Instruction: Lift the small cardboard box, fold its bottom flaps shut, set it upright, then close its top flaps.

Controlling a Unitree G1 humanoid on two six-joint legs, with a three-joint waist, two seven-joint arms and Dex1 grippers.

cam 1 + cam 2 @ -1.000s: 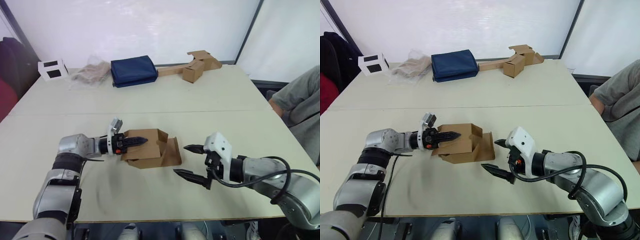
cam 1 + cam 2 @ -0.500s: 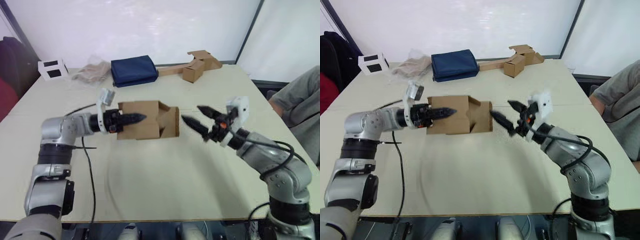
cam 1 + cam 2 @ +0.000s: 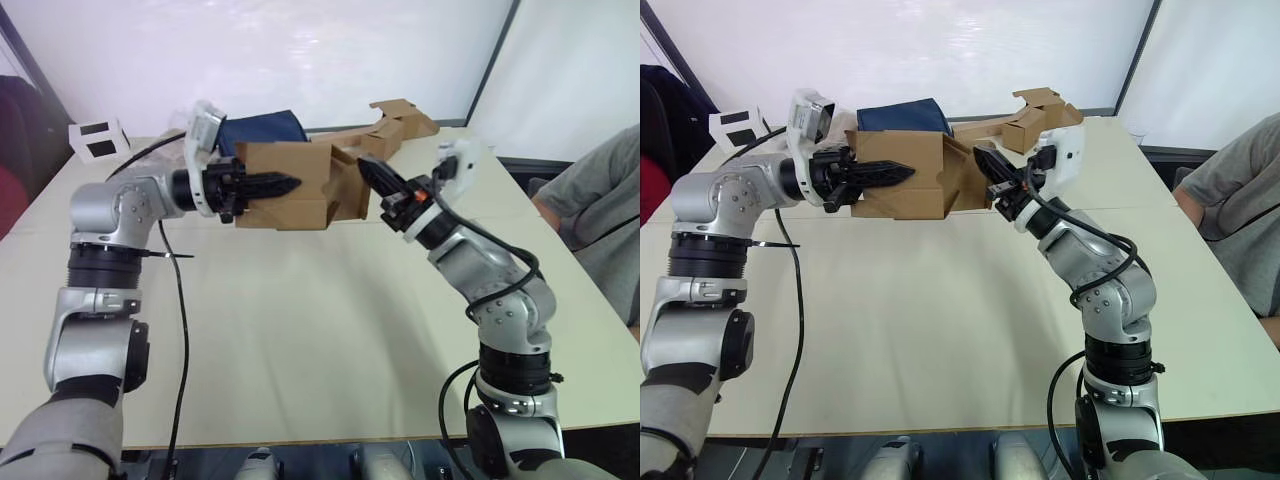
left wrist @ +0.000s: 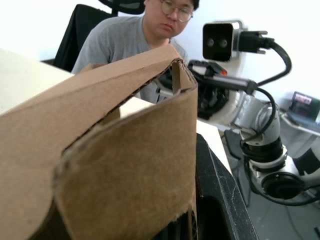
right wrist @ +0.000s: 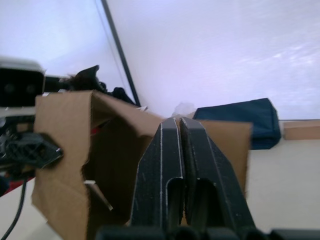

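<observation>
The left gripper (image 3: 268, 184), jaws clamped on one wall, holds the small cardboard box (image 3: 295, 183) lifted above the surface (image 3: 320, 330), while the right gripper (image 3: 372, 174), jaws pressed together, touches its open end.

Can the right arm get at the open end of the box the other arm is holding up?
Probably yes: the right gripper, shut, is at the small cardboard box's open end, with nothing between them.

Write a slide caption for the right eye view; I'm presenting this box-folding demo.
Left gripper holds the small cardboard box aloft while the shut right gripper presses its open end.
</observation>
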